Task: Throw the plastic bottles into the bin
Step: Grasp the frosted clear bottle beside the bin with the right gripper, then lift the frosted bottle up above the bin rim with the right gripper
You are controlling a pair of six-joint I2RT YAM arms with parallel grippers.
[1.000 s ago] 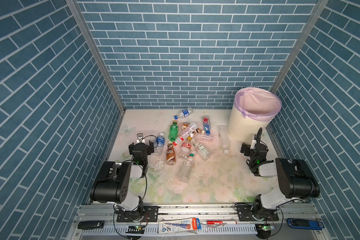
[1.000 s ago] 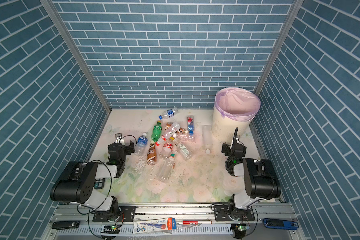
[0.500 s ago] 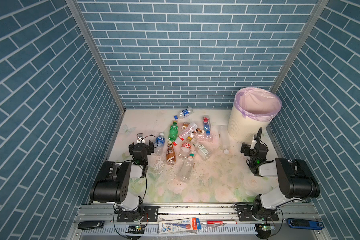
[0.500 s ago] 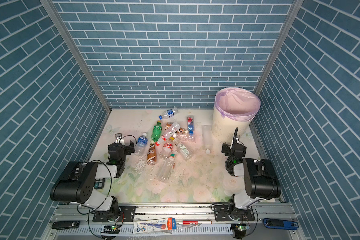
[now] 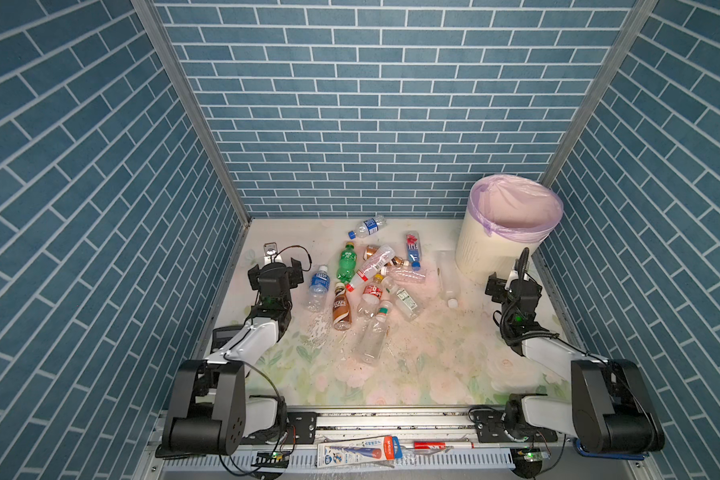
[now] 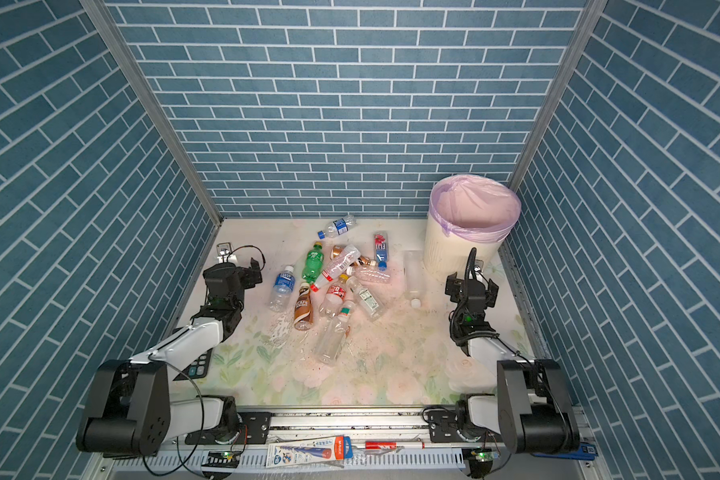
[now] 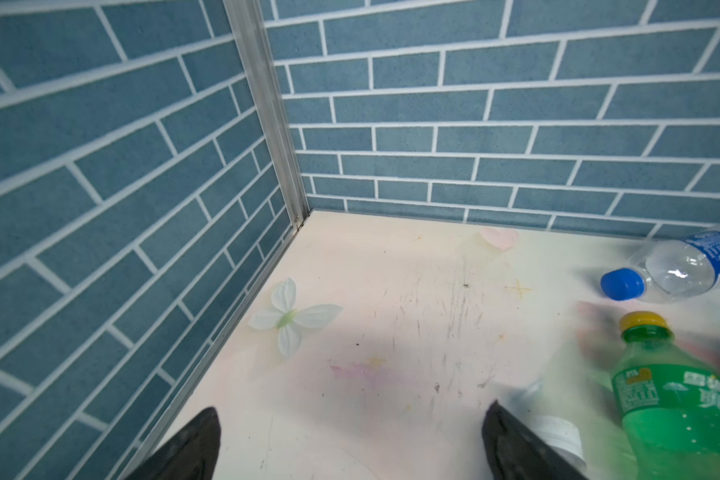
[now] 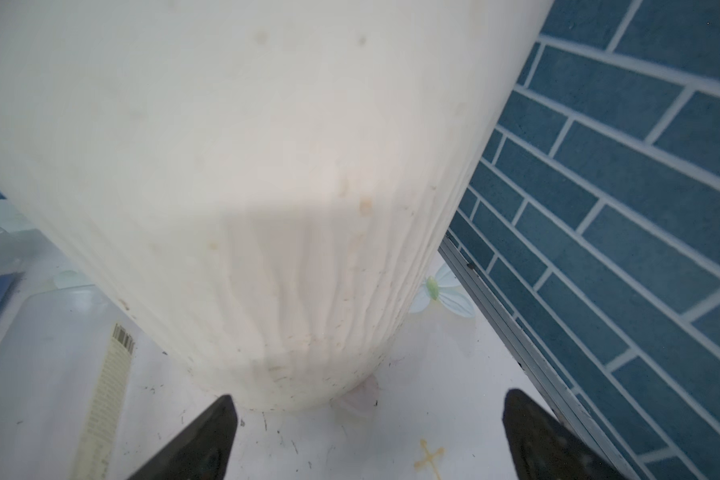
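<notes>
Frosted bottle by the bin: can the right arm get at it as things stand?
Probably yes. The right gripper is open and empty, near the frosted bottle, with only bare table between them. The bottle lies apart from the pile, though the bin beside it may crowd the jaws.

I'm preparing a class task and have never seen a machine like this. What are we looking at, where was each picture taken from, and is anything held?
Two robot arms stand at the near edge of a table, each ending in a two-fingered gripper. The two wide pictures come from two overhead cameras. The two close-ups come from cameras on the arms' wrists. Plastic bottles lie scattered mid-table, one green bottle among them. The bin stands in the far right corner. A black calculator lies partly under the left arm. The left gripper and right gripper are open and hold nothing.
</notes>
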